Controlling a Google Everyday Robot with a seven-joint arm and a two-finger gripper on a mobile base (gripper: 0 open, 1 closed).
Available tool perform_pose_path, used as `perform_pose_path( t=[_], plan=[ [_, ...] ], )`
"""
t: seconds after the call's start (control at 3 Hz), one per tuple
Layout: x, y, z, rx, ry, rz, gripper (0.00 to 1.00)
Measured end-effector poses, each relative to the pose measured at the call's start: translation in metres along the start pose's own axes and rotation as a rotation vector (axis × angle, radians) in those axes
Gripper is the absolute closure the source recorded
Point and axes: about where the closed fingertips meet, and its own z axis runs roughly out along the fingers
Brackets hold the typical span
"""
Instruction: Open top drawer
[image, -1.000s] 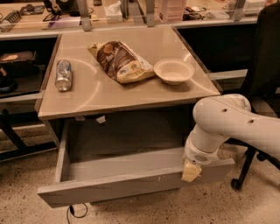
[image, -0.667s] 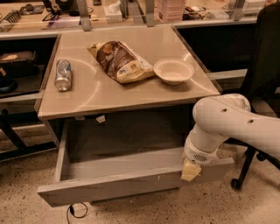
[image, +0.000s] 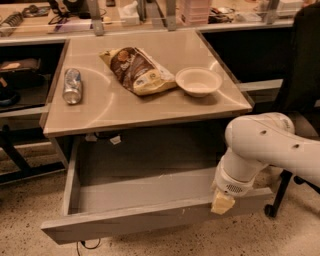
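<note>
Drawer (image: 125, 222) is pulled far out from under the table (image: 200, 107), tray exposed, so the task looks basically done. Gripper (image: 222, 202) sits on the front's top edge near the right end; can't tell if it's clamped on or loose.

Risks:
- more pull could run the drawer off its slides
- off-centre hold could rack it sideways and jam it
- lifting away while hooked could jerk the front and shake the can (image: 73, 86) or bowl (image: 198, 81)
</note>
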Motion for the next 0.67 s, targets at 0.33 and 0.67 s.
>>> perform_pose_path(
  t=[0.33,0.67],
  plan=[
    [0.0062,0.0109,-0.0015,-0.013,0.005,0.009,1.0],
    [0.0067,0.0125,-0.0021,-0.015,0.006,0.011,1.0]
  ],
)
